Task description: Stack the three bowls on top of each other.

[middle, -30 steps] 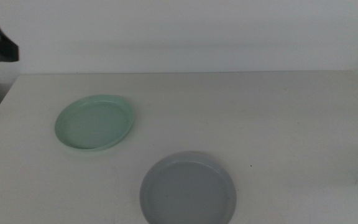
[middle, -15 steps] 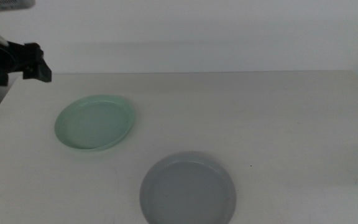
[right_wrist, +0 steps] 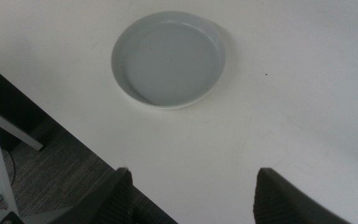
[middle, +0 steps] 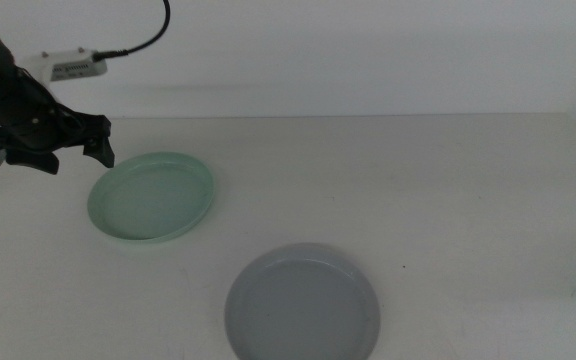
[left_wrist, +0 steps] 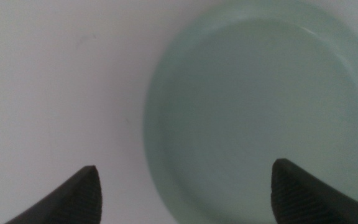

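Pincer (middle: 76,156) spread above mint bowl's (middle: 153,196) far-left rim.

Brightness: the scene was dimly lit, and the white matte table (middle: 448,190) looked washed out with little contrast against the pale wall.
Light source: diffuse and overhead; no lamp was in view.
Shadows: soft and faint, a thin dark rim lay under the near edge of the mint green shallow round bowl (middle: 152,196) and of the pale blue-grey shallow round bowl (middle: 302,304).
Glare: a weak sheen showed on the mint green bowl's inner rim (left_wrist: 260,118) in the left wrist view.
Focus: the middle view was slightly soft overall; in both wrist views the dark jaw tips were blurred.
Colour: a cool, greyish cast ran through all three views.
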Available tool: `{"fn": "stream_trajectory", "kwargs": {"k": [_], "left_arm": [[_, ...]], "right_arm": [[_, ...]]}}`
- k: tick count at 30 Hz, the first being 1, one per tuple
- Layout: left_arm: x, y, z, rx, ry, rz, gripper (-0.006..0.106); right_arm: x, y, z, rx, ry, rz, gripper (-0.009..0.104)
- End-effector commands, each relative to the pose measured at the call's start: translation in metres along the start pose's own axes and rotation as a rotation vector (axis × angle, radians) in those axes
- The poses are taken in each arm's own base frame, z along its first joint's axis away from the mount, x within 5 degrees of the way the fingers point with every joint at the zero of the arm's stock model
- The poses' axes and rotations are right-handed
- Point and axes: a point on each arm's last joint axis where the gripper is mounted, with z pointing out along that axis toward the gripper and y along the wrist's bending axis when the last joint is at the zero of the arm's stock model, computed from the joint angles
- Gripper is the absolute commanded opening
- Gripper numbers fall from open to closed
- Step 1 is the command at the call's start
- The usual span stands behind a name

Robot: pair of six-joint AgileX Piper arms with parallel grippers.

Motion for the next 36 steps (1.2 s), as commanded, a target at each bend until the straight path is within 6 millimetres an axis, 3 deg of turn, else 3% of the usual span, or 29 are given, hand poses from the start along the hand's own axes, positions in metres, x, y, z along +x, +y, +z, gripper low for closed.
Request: {"fn": "stream_trajectory", "kwargs": {"k": [1, 8, 11, 14, 21, 22, 25, 29, 33, 36], "left_arm": [[-0.02, 0.002, -0.015, -0.004, -0.107, -0.001, 0.105], [-0.026, 0.018, 0.031, -0.001, -0.058, -0.039, 0.104], [-0.024, 0.021, 0.045, 0.006, -0.046, -0.058, 0.098], [-0.022, 0.023, 0.054, 0.009, -0.025, -0.064, 0.078], [-0.021, 0.023, 0.061, 0.015, -0.019, -0.075, 0.001], [-0.021, 0.024, 0.06, 0.012, -0.021, -0.07, 0.0], [-0.024, 0.021, 0.044, 0.012, -0.034, -0.058, 0.0], [-0.024, 0.007, -0.001, 0.06, -0.035, -0.108, 0.0], [-0.02, -0.029, -0.054, 0.097, -0.054, -0.036, 0.0], [-0.005, -0.064, -0.085, 0.089, -0.083, 0.039, 0.0]], "right_arm": [[-0.01, 0.0, -0.004, 0.013, -0.069, -0.003, 0.05], [-0.01, 0.0, -0.004, 0.012, -0.07, -0.003, 0.05], [-0.01, 0.0, -0.004, 0.013, -0.069, -0.003, 0.05], [-0.01, 0.0, -0.004, 0.013, -0.069, -0.003, 0.05], [-0.01, 0.0, -0.004, 0.013, -0.069, -0.003, 0.05], [-0.01, 0.0, -0.004, 0.013, -0.069, -0.003, 0.05], [-0.01, 0.0, -0.004, 0.013, -0.069, -0.003, 0.05], [-0.01, 0.0, -0.004, 0.013, -0.069, -0.003, 0.05], [-0.01, 0.0, -0.004, 0.013, -0.069, -0.003, 0.05], [-0.01, 0.0, -0.004, 0.013, -0.069, -0.003, 0.05]]}}
